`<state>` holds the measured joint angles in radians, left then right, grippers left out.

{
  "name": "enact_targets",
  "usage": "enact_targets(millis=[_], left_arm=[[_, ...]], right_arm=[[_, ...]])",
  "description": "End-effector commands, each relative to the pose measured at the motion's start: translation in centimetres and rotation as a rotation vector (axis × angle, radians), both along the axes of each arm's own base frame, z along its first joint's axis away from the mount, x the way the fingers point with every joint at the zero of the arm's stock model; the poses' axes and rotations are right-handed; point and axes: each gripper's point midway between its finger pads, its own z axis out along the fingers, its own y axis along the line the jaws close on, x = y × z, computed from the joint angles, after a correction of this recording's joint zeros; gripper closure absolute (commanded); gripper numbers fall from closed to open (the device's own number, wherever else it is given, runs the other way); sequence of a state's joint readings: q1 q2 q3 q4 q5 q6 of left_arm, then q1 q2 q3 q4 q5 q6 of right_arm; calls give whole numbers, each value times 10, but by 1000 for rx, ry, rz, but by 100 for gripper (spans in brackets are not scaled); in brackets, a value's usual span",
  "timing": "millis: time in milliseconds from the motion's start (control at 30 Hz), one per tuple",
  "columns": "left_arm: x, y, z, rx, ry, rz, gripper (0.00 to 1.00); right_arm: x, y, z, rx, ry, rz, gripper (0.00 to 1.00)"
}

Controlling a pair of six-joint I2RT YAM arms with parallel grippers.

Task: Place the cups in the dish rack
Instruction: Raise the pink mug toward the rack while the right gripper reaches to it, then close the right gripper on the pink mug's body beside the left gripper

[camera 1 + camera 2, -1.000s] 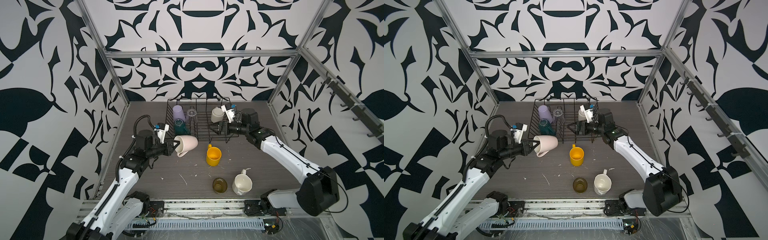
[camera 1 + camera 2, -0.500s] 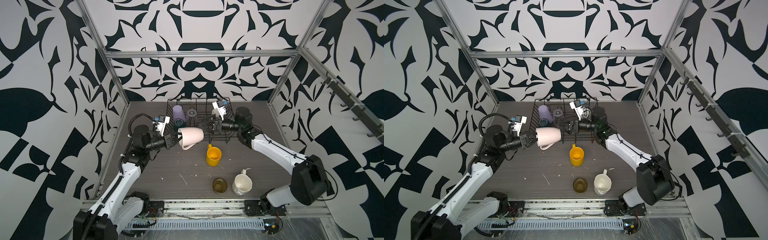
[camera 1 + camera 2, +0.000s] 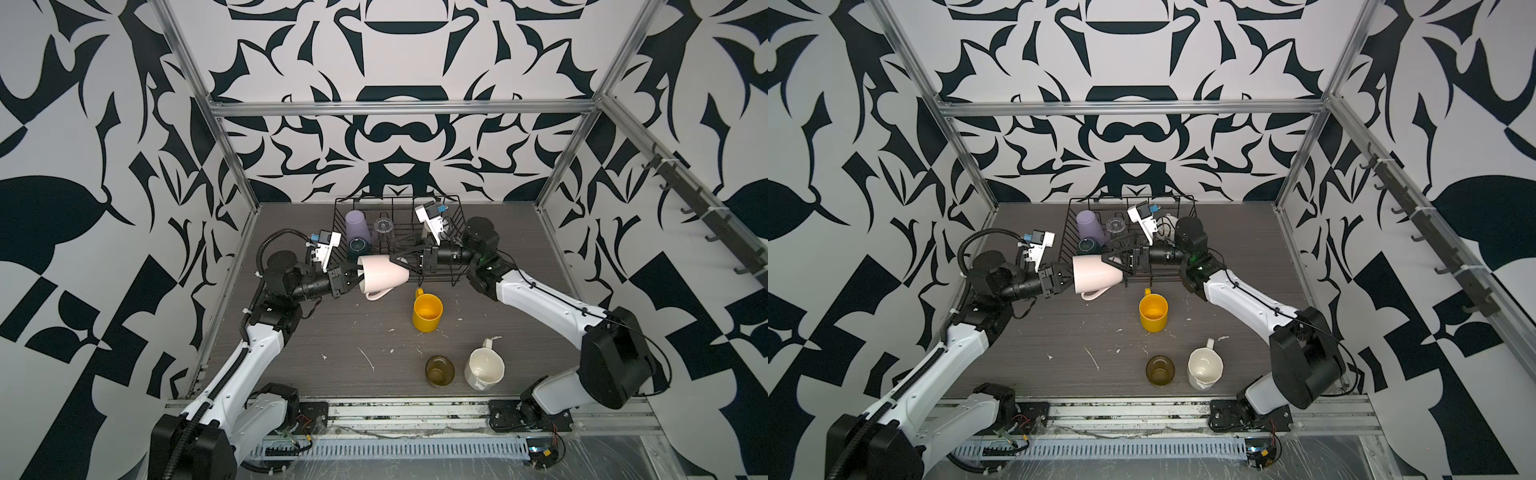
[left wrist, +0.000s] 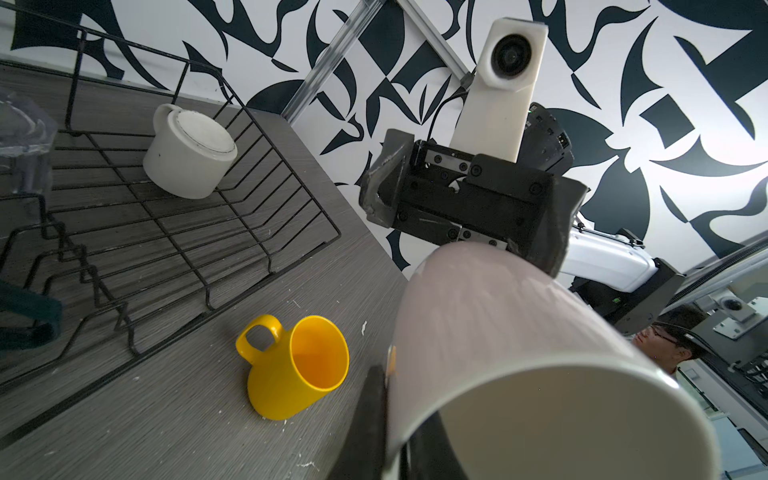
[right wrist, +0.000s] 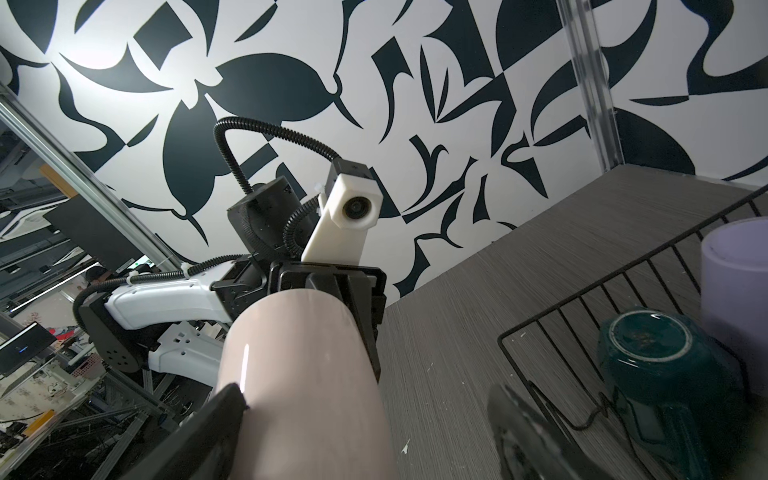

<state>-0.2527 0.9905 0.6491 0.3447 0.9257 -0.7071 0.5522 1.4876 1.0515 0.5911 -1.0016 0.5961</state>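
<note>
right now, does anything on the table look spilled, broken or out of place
White flecks litter the table around the yellow mug, like chips or crumbs. The pink mug hangs sideways in mid-air, left gripper shut on its rim, open right gripper straddling its base.

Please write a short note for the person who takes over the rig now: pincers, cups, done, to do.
Left pincer: shut on rim of pink mug, held sideways in air before the dish rack.
Right pincer: open, jaws astride the mug's base.
Done: lilac tumbler, clear glass, dark green mug, white mug in rack.
To do: pink mug, then yellow mug, olive glass, cream mug on the table.
</note>
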Motion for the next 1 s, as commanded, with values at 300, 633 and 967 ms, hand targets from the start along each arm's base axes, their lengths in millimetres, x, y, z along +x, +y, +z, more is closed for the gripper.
enact_targets(millis=[300, 633, 967], left_arm=[[-3, -1, 24, -51, -83, -39, 100], [-1, -2, 27, -65, -85, -46, 100], [0, -4, 29, -85, -75, -62, 100]], right_arm=[[-36, 12, 21, 47, -121, 113, 7], [-41, 22, 10, 32, -95, 131, 7], [-43, 29, 6, 27, -84, 146, 10]])
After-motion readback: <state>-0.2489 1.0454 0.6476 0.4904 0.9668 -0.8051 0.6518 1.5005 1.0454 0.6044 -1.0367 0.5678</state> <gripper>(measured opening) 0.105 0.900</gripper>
